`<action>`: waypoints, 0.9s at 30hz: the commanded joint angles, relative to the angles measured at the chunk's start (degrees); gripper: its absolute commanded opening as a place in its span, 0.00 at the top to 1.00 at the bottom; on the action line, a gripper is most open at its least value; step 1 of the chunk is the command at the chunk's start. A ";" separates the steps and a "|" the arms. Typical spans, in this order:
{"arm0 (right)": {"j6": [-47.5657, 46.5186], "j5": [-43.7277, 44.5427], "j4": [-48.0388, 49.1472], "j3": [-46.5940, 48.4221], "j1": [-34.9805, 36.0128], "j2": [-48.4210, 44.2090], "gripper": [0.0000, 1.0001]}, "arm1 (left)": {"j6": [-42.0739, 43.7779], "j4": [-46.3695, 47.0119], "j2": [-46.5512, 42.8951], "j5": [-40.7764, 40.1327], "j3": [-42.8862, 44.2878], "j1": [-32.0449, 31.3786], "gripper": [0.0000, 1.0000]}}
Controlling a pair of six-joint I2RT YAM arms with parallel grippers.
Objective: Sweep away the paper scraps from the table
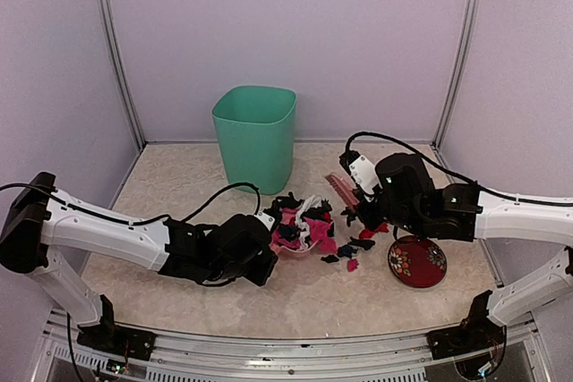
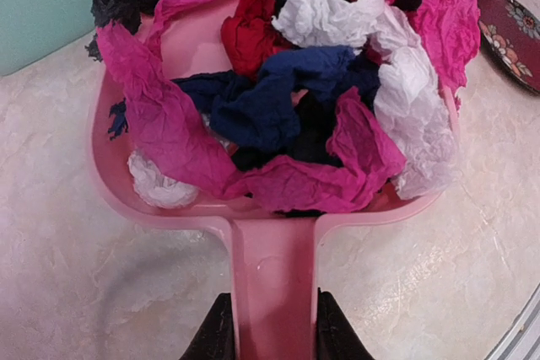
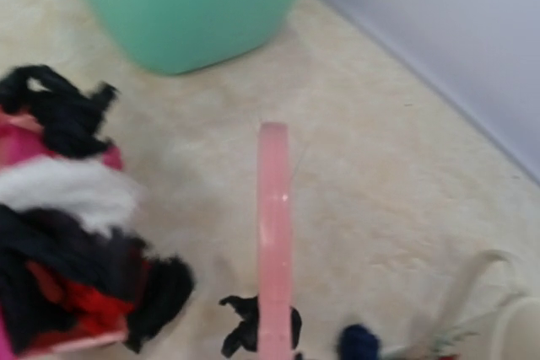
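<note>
The left tool [image 2: 274, 330] is clamped on the handle of the pink plastic dustpan [image 2: 272, 263], which is held above the beige marbled surface [image 2: 76, 292]. Small crumpled paper scraps [image 2: 287, 115] are piled higher than its rim, so a fast or tippy lift could spill them. Past it more lie loose, the right tool [image 1: 352, 187] grips a pink comb-like brush [image 1: 339, 188], and the green plastic bin [image 1: 255, 131] stands farthest.

This is a robot test cell in a lab. Plain lilac panels [image 1: 286, 33] close in the back and sides, joined by bare aluminium posts [image 1: 116, 51]. The marbled beige desk [image 1: 179, 292] has a metal rail [image 1: 286, 346] at its front edge, where a left arm [image 1: 107, 234] and a right arm [image 1: 528, 216] are bolted, with black cables [image 1: 224, 190] running along them. The props look staged: a teal bin [image 1: 255, 136], a patterned red plate [image 1: 417, 262], a pink dustpan [image 2: 270, 267] heaped with paper scraps [image 2: 278, 107], and a pink brush [image 1: 340, 190].
</note>
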 commanded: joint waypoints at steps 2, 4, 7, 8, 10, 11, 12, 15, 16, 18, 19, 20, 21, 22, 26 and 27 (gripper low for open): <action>2.06 7.62 3.61 -1.73 -0.26 -3.70 1.00 | 1.50 -3.28 -3.22 -3.50 3.16 0.30 1.00; 2.56 8.48 4.41 -2.71 -0.64 -4.52 1.00 | 2.11 -5.62 -3.34 -3.66 5.07 0.64 1.00; 4.45 8.95 4.79 -3.58 -1.64 -5.18 1.00 | 3.12 -8.28 -3.58 -3.78 8.00 1.12 1.00; 5.22 8.79 5.12 -4.03 -1.90 -5.37 1.00 | 3.42 -9.20 -3.70 -3.64 8.99 1.39 1.00; 6.47 8.05 6.40 -5.41 -2.51 -5.73 1.00 | 3.75 -11.31 -3.78 -3.07 11.27 2.41 1.00; 7.16 7.38 6.97 -5.79 -2.90 -5.86 1.00 | 4.16 -12.29 -3.87 -2.46 12.48 2.99 1.00; 7.82 6.55 7.23 -6.17 -3.36 -5.80 1.00 | 4.48 -13.27 -3.91 -2.16 13.76 3.42 1.00; 9.18 5.28 8.13 -7.09 -4.25 -5.40 1.00 | 5.80 -15.86 -4.52 -1.23 17.53 4.79 1.00; 9.34 4.61 8.58 -7.36 -4.40 -5.21 1.00 | 6.57 -16.64 -4.64 -1.10 18.84 5.27 1.00; 9.66 3.73 9.24 -7.84 -4.50 -4.86 1.00 | 6.95 -18.32 -4.64 -1.00 21.99 6.36 1.00; 9.71 3.31 9.44 -7.95 -4.60 -4.61 1.00 | 7.06 -19.11 -4.68 -0.90 23.30 7.10 1.00; 9.80 3.13 9.67 -8.10 -4.63 -4.33 1.00 | 7.08 -19.61 -4.68 -0.70 24.53 7.67 1.00; 9.79 2.96 9.92 -8.21 -4.67 -3.99 1.00 | 7.31 -19.98 -4.75 -0.27 25.59 8.22 1.00; 9.72 2.77 10.01 -8.31 -4.67 -3.75 1.00 | 7.56 -20.24 -4.77 0.24 26.78 8.77 1.00; 9.67 2.33 10.64 -8.65 -4.68 -3.07 1.00 | 9.19 -21.14 -4.40 1.81 31.47 10.57 1.00; 9.75 2.11 10.91 -8.80 -4.74 -3.06 1.00 | 9.57 -21.47 -4.20 2.30 32.71 11.18 1.00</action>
